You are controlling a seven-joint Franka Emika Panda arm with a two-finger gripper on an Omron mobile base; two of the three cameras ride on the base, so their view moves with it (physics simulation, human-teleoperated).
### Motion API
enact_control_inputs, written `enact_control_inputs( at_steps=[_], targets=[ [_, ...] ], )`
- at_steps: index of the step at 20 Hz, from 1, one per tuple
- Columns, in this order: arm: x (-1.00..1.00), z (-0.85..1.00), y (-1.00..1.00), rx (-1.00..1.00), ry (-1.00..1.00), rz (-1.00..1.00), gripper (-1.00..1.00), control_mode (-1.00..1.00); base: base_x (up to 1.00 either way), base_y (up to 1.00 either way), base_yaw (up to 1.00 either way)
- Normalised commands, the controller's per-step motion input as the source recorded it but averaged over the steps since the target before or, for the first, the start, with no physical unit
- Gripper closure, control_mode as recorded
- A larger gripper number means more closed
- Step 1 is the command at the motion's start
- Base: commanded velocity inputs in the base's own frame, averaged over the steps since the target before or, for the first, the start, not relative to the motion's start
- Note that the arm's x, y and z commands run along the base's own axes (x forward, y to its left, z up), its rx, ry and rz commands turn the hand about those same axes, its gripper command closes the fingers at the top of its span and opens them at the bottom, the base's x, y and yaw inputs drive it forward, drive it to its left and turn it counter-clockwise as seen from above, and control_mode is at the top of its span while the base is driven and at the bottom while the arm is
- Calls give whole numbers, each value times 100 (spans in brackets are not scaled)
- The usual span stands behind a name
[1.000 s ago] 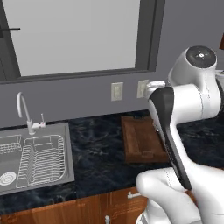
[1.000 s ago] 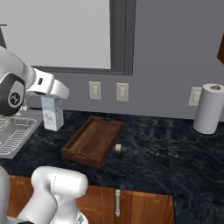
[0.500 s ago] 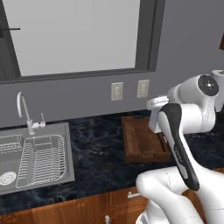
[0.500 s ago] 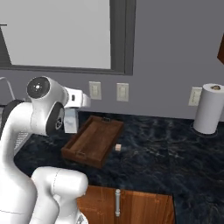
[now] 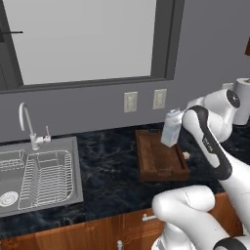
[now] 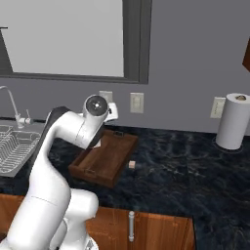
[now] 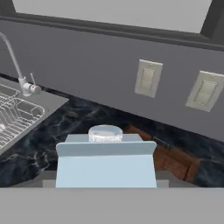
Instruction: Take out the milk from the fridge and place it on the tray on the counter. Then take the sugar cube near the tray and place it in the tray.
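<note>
The milk is a pale blue-grey gabled carton, and my gripper is shut on it. It hangs upright over the far end of the dark brown wooden tray on the black marbled counter. The hand view looks down on the carton's top, with the tray beyond it. The tiny pale sugar cube lies on the counter just off the tray's right rim. My arm hides most of the carton in the right base view. The fridge is out of view.
A steel sink with a wire rack and a tap lies at the left. A paper towel roll stands at the far right. Two wall outlets sit on the grey wall under the window.
My arm has swung to the right with the milk in its grip, from beside the sink to above the tray. The tray and the sugar cube have stayed put.
</note>
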Motion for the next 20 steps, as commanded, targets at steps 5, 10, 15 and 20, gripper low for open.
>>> enact_control_inputs(
  at_steps=[5, 10, 15, 20],
  targets=[
    [80, -34, 0, 0, 3, 28, 100, -100, 0, 0, 0],
    [75, -33, 0, 0, 3, 23, 100, -100, 0, 0, 0],
    [52, -18, -1, 0, 0, 20, 100, -100, 0, 0, 0],
    [42, -19, 0, -1, 2, 11, 100, -100, 0, 0, 0]
  ],
)
